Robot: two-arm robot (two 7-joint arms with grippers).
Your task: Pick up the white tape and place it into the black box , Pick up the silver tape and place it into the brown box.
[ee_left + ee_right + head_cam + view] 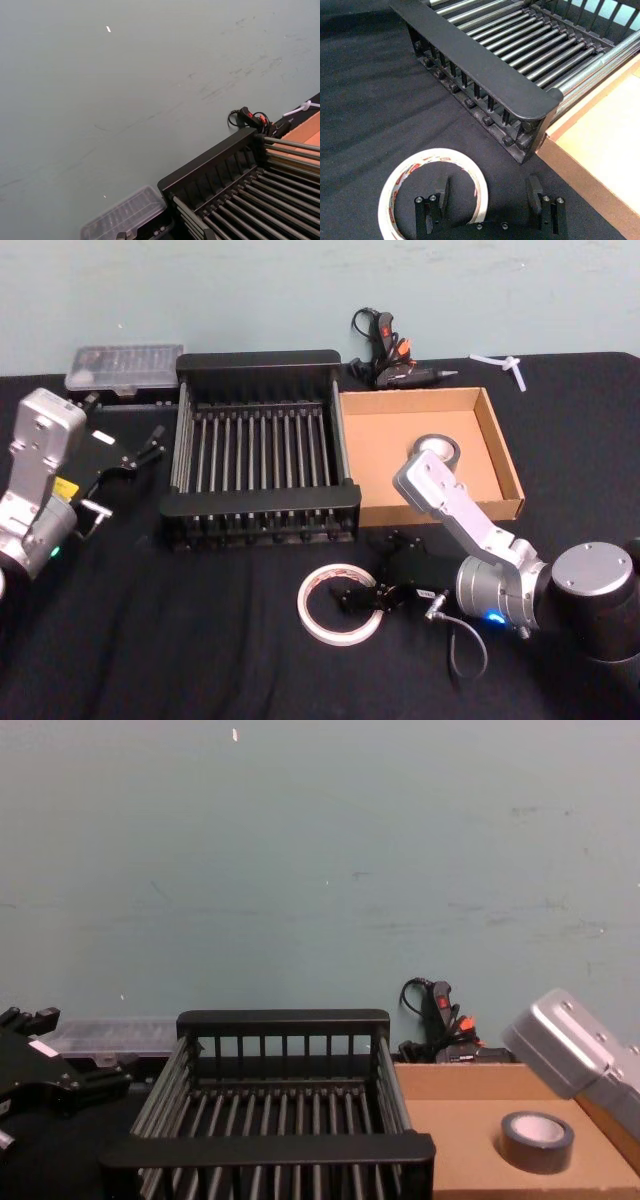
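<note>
Nearest the robot, the white tape (338, 604) lies flat on the black cloth (150, 640). The right gripper (490, 192) hangs over its rim, fingers wide, one inside the hole. Behind stands the black box (258, 455), with the brown box (495, 445) touching its right side. The chest view shows the silver tape (537, 1141) lying in the brown box. The left gripper (135, 455) hovers left of the black box, fingers spread.

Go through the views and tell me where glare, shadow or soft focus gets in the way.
Head view: even light, the white tape reads clearly, the right gripper blends into the dark cloth. Right wrist view: sharp, with shine on the black box bars. Chest view: soft overall, the silver tape still distinct in the brown box. Left wrist view: mostly flat wall, no glare.
</note>
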